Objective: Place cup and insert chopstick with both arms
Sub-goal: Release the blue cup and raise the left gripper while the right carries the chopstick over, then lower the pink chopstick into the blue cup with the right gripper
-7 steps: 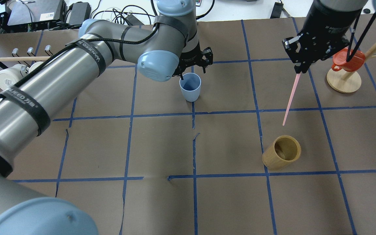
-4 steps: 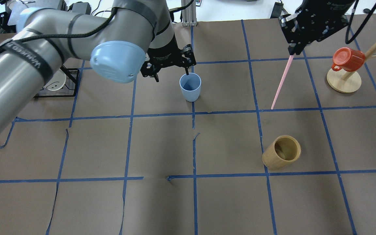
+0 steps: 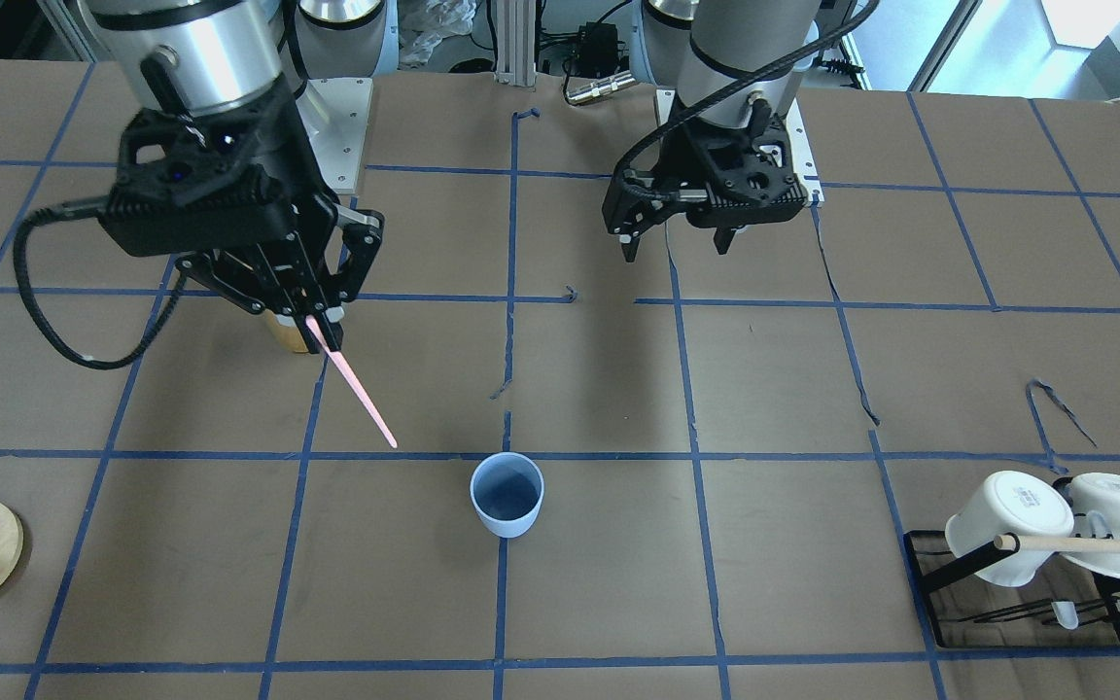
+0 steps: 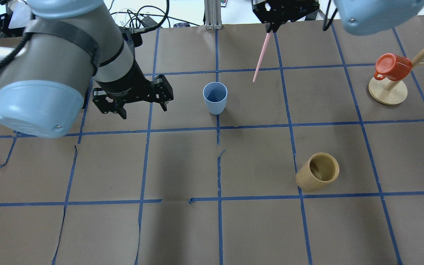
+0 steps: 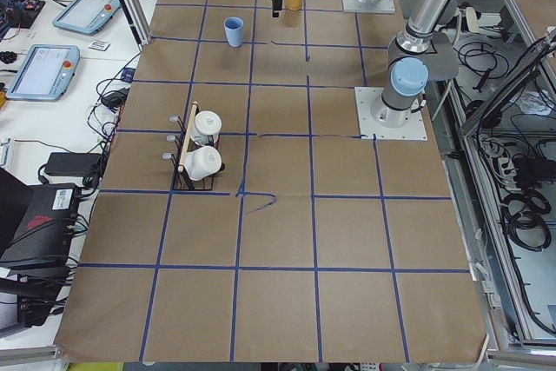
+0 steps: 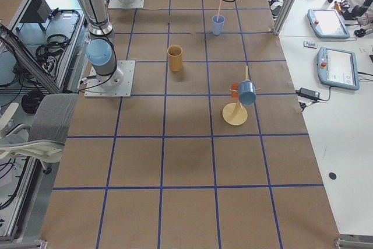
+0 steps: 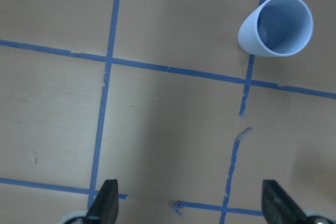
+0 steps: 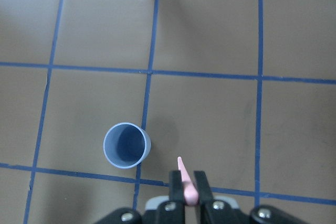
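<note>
The pale-blue cup [image 4: 215, 97] stands upright and alone on the brown table; it also shows in the front view [image 3: 507, 496], the left wrist view [image 7: 275, 24] and the right wrist view [image 8: 126, 145]. My left gripper [image 4: 144, 112] is open and empty, to the left of the cup and apart from it [image 3: 677, 251]. My right gripper [image 4: 269, 28] is shut on the upper end of the pink chopstick [image 4: 261, 59]. The chopstick hangs tilted in the air, its tip beyond and to the right of the cup [image 3: 354, 387].
A tan bamboo cylinder [image 4: 318, 172] stands at the near right. An orange mug [image 4: 392, 67] hangs on a wooden tree stand [image 4: 387, 92] at the far right. White mugs [image 3: 1007, 525] and a wooden rod [image 3: 1095, 546] sit on a black rack on the left side.
My left gripper has drawn back from the cup's rim to the left, leaving the cup standing. My right gripper has carried the chopstick leftward and farther back, nearer the cup.
</note>
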`<state>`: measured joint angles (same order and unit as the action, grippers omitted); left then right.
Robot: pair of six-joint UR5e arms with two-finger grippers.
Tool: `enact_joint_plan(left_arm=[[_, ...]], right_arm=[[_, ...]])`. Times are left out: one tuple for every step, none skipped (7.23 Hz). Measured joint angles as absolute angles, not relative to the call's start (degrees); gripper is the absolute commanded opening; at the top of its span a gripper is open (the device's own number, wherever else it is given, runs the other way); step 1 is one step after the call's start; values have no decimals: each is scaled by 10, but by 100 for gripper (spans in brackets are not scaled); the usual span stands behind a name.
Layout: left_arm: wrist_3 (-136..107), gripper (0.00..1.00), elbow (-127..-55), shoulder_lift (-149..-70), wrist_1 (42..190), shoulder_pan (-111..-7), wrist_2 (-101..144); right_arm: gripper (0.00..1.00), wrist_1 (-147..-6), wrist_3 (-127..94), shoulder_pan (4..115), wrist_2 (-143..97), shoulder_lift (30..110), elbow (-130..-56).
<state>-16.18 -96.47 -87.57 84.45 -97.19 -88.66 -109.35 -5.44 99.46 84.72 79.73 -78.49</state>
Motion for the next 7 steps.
enact_joint_plan(left_arm=[[-124,100,-929,-877,895,-946,-885],[-80,100,-886,-885,938,-929,-883],[-35,100,-858,-895,957,-921,-882],[-6,100,-848,-901,962,-918,-882],[8,100,-844,-903,963,-917,-882],[16,100,-843,-904,959,-917,-882],[19,100,-844,-904,949,-916,-882]], right_arm=[[0,-1135,-66,1014,848,775,-785],[0,-1155,-80,1038,851,761,-786],[0,-1163,-95,1058,854,755,-789],[0,-1170,-103,1069,856,750,-795],[0,-1179,-107,1074,863,745,-807],[1,-1185,-108,1076,873,743,-821],[1,-1188,-109,1077,879,742,-834]])
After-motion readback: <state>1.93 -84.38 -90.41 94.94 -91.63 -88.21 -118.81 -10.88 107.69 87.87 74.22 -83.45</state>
